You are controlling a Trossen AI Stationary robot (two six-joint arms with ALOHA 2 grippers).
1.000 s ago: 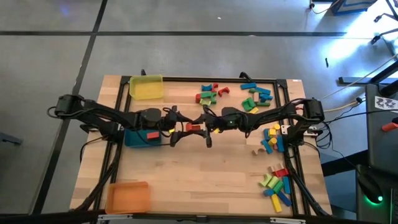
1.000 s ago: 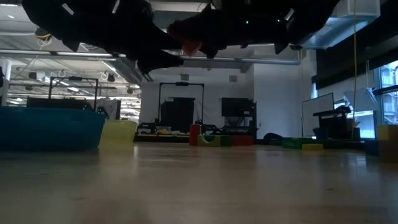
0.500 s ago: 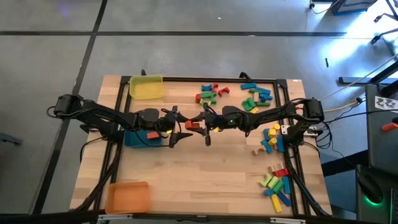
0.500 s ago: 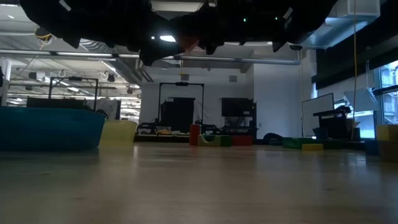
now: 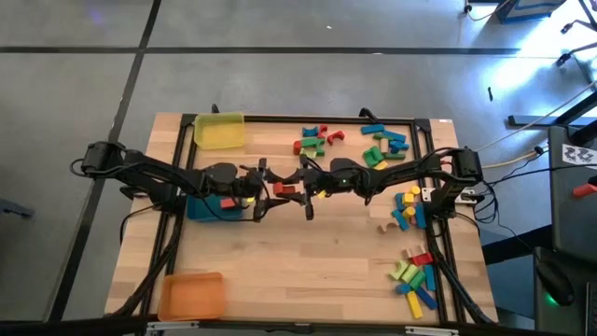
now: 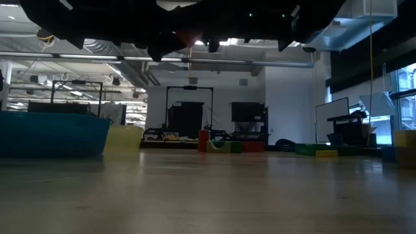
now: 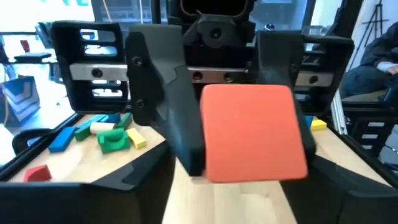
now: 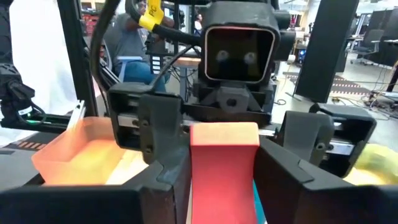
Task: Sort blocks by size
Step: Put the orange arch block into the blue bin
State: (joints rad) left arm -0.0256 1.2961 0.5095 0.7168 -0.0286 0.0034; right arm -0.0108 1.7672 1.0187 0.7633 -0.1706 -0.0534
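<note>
Up above the middle of the table, the two grippers meet nose to nose. Right now the right gripper pinches a red block between its fingers. Facing it, the left gripper has its fingers spread wide on both sides of that block. More blocks lie in heaps along the right side, and a blue tray sits under the left arm.

Grey concrete floor, ceiling strip lights, dark monitors, whiteboard, right-hand windows
</note>
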